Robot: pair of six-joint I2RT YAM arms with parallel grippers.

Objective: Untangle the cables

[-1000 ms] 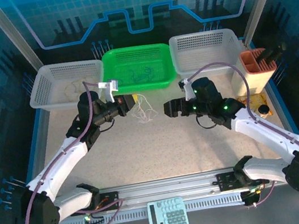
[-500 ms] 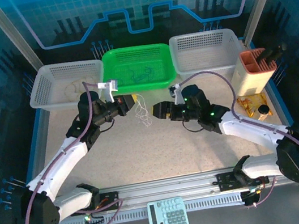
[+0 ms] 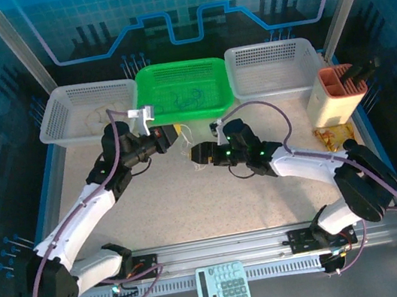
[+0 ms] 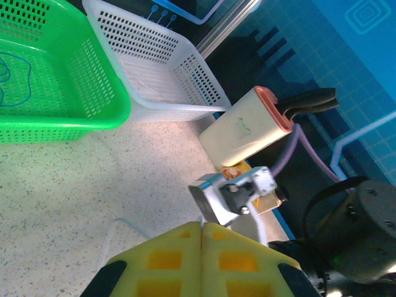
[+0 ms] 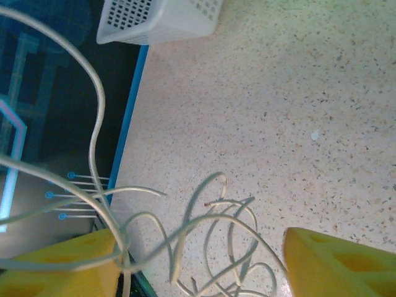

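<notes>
The cables (image 3: 188, 139) are a small knot of pale curly cords hanging just in front of the green basket (image 3: 144, 89). My left gripper (image 3: 175, 136) is shut, and a thin pale strand (image 4: 131, 226) runs out from between its yellow pads (image 4: 175, 260). My right gripper (image 3: 198, 155) stands open at the knot from the right. In the right wrist view the pale loops (image 5: 213, 216) lie between its two yellow fingers (image 5: 337, 260) and touch the left one. Thin blue cables (image 3: 189, 98) lie in the green basket.
A white basket (image 3: 53, 119) holding a pale cord stands back left, and a second white basket (image 3: 304, 51) back right. A cream and orange tool holder (image 3: 336, 99) stands at the right. A calculator (image 3: 223, 285) lies on the front rail.
My right arm has swung left across the table up to the pale knot, and its jaws have narrowed while staying open. The left arm has barely moved.
</notes>
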